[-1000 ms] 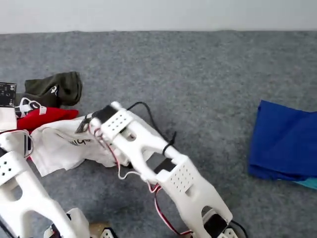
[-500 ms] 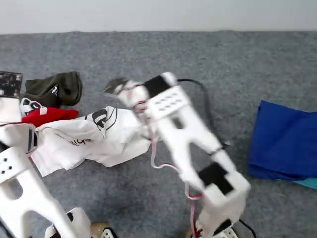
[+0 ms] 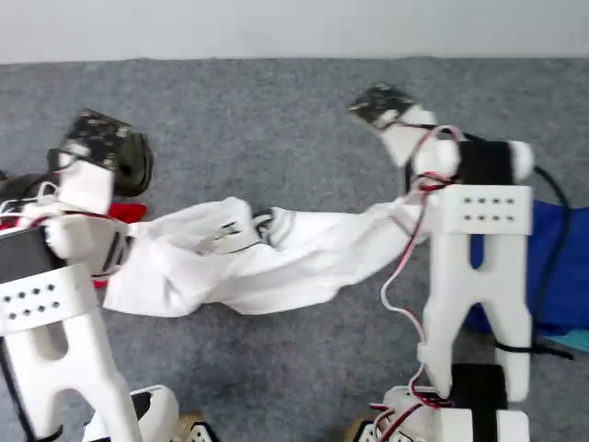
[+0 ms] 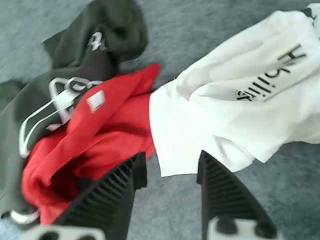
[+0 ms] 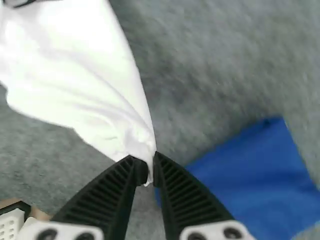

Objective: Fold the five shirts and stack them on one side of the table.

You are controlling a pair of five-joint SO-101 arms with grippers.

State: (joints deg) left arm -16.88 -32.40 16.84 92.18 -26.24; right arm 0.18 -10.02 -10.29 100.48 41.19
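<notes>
A white shirt with black print lies stretched across the grey table. My right gripper is shut on its right end and holds that end up; in the right wrist view the fingertips pinch a bunched fold of the white shirt at the gripper. My left gripper stands open over the left corner of the white shirt, beside the crumpled red shirt and the dark olive shirt. A folded blue shirt lies at the right edge, behind the right arm.
The red shirt and olive shirt are heaped at the far left behind the left arm. A teal corner peeks from under the blue shirt. Bare grey table stretches across the back.
The right arm has swung from the left heap to the right, dragging the white shirt out long across the table. The left arm has come forward over the shirt's left end.
</notes>
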